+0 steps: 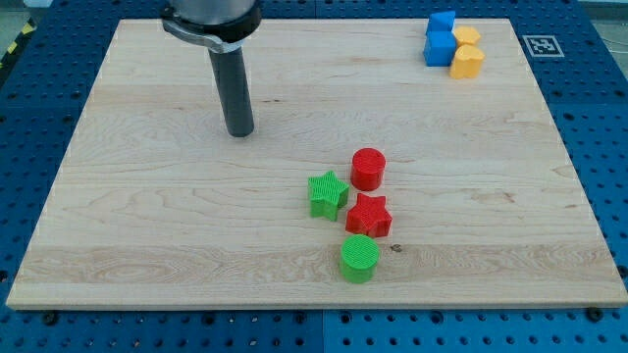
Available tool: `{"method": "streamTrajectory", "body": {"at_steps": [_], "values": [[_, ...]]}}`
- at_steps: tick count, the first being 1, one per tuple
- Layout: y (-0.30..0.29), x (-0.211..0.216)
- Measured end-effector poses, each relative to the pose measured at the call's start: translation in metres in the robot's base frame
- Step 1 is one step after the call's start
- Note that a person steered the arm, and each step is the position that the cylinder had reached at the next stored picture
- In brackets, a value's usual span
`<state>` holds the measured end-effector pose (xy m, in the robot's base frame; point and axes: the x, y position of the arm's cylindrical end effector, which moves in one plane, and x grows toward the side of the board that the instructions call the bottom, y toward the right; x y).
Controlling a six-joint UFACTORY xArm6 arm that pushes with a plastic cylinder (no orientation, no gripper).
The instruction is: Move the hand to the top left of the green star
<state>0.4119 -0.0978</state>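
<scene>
The dark rod tool's tip [239,132] rests on the pale wooden tabletop [147,226], touching no block, well up and to the view's left of the green star block [328,193]. The rod has no jaws and holds nothing. One red cylinder [369,169], one red star [369,215] and one green cylinder [360,258] cluster round the star. At the view's top right, blue blocks [441,39] and yellow blocks [467,57] overlap; their shapes are unclear.

Eight blocks: green star [328,192], green cylinder [360,258], red star [369,215], red cylinder [369,169], two blue blocks [439,39], two yellow blocks [467,59].
</scene>
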Motion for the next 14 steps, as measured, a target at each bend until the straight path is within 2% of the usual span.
{"method": "streamTrajectory", "body": {"at_steps": [3,6,9,14], "values": [[-0.008,0.000],[-0.020,-0.029],[0.025,-0.024],[0.026,-0.031]]}}
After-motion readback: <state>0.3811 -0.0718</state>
